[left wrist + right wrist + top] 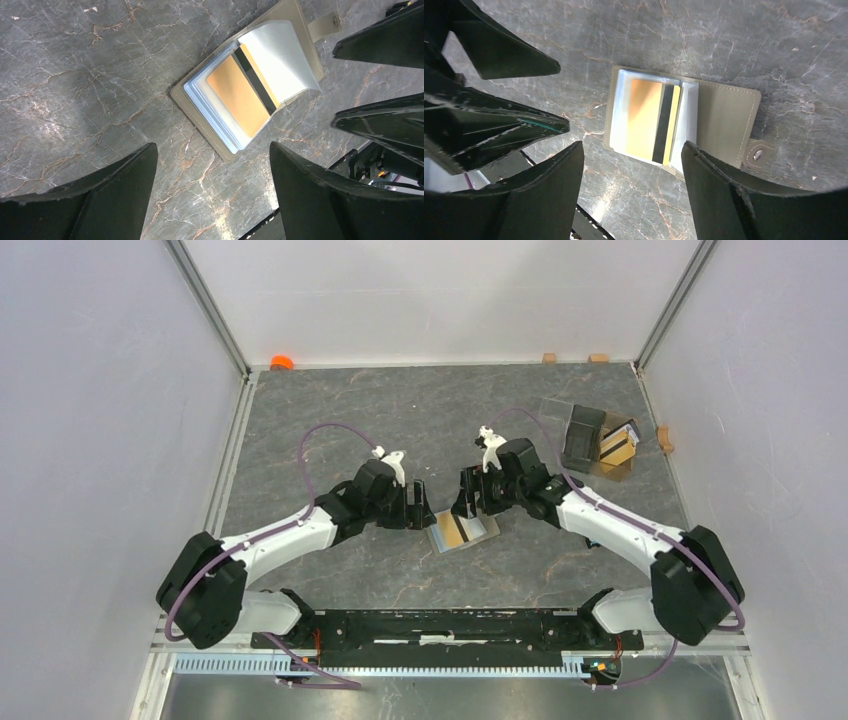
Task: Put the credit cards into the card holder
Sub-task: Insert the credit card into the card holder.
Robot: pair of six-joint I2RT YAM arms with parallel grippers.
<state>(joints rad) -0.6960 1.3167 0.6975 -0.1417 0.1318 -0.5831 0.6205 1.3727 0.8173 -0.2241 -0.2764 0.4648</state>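
The card holder (462, 532) lies open and flat near the middle of the grey marbled table (400, 420), a little toward the near edge and close to the two grippers. Its olive cover faces down, and the tab with a round metal snap sticks out on one side. A stack of clear pale sleeves faces up. On that stack sits one credit card (240, 95), tan-gold with a black stripe and a thin yellow strip along one long edge. One sleeve leaf curls up beside it, and I cannot tell whether the card is fully tucked into a pocket. The left gripper (418, 508) hangs just beside the holder's left edge with its fingers spread wide and nothing between them. The right gripper (468, 502) hangs over the far edge, near its middle, also spread and gripping nothing. In the right wrist view the card holder (724, 117) and credit card (644, 117) lie just beyond the tips of that gripper (631, 146). Well apart, near the far right corner, stands a clear plastic box (598, 440) with a dark compartment and tan cards (620, 448) inside. Small wooden blocks (549, 357) sit along the far edge, and an orange object (282, 362) sits at the far left corner.
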